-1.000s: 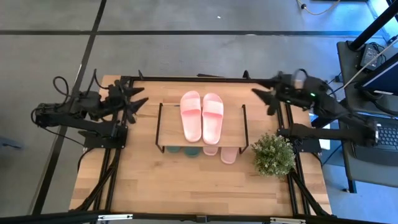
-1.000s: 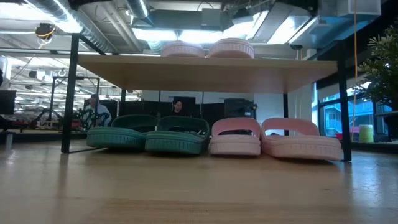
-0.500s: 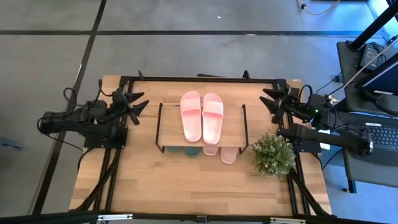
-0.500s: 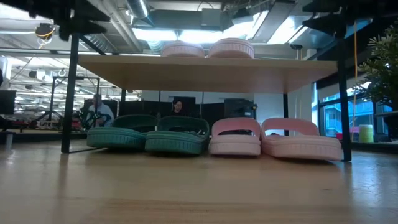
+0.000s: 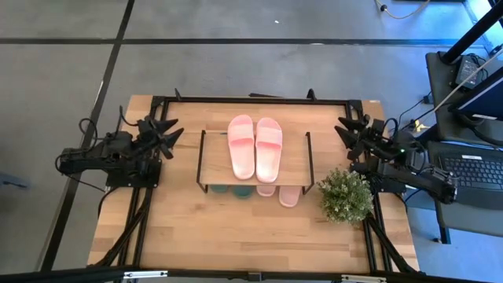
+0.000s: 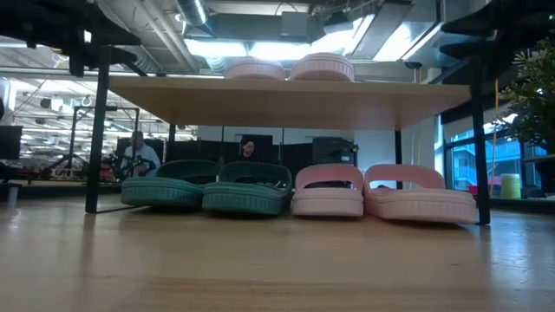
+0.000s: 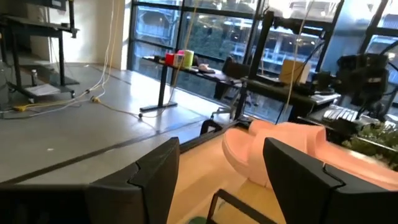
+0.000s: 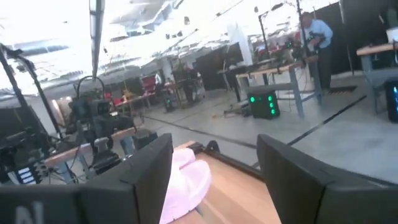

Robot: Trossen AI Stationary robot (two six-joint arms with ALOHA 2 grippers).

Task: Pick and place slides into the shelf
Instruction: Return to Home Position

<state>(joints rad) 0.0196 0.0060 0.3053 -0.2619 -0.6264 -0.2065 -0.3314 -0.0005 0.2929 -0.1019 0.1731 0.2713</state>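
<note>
High view: left gripper point(image 5: 167, 135) at 9 o'clock and right gripper point(image 5: 346, 134) at 3 o'clock of the shelf point(image 5: 295, 157), both spread, empty. Top pink pair point(image 5: 255, 147) lies on it; green slides point(image 6: 208, 186) and lower pink pair point(image 6: 381, 195) sit beneath. While folding home, the right arm might clip the plant point(image 5: 344, 195) at 4 o'clock.

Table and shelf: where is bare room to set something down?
Free: the table in front of the shelf, and the shelf's top either side of the pink pair. Crowded: below, green slides and pink slides fill the row; the plant crowds the right end. The left claw and right claw wait open at the sides.
</note>
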